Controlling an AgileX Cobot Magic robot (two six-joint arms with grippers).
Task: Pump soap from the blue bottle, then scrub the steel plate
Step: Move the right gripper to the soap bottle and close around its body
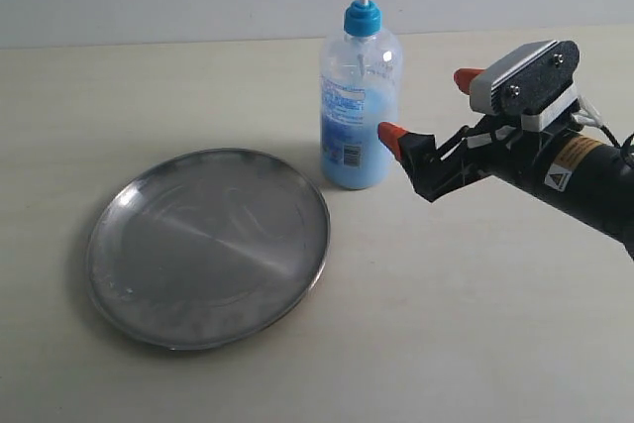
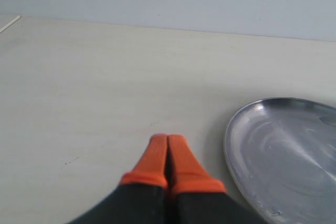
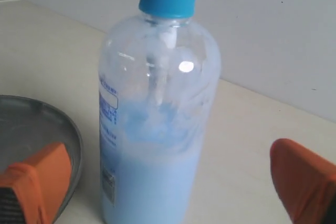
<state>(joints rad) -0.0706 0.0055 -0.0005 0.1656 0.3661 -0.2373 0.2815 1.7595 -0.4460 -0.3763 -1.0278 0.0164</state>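
Pale beige table [image 1: 475, 344] fills the foreground and runs back to a plain grey-white wall. Nearest the exterior camera lies the steel plate [image 1: 208, 245], flat on the table on the left, its shiny face streaked with dull swirls and its raised rim catching the light. The left gripper [image 2: 168, 148] shows only in its own wrist view: its two orange-tipped fingers [image 2: 155, 158] are pressed together with nothing between them, well above the table and apart from the plate. Further back and to the right, the right gripper [image 1: 428, 107] reaches in from the right edge, spread wide and holding nothing, its opening turned toward the blue bottle [image 1: 359, 66]. Its nearer orange tip sits at the bottle's right side; contact cannot be told. In the right wrist view the bottle stands between the two tips with a gap on either side. The bottle stands upright just behind the plate's right rim, close to it. Pale blue soap [image 1: 371, 151] fills roughly its lower half, and the pump head sits raised on its white stem, spout pointing left. Behind it, the table meets the wall.
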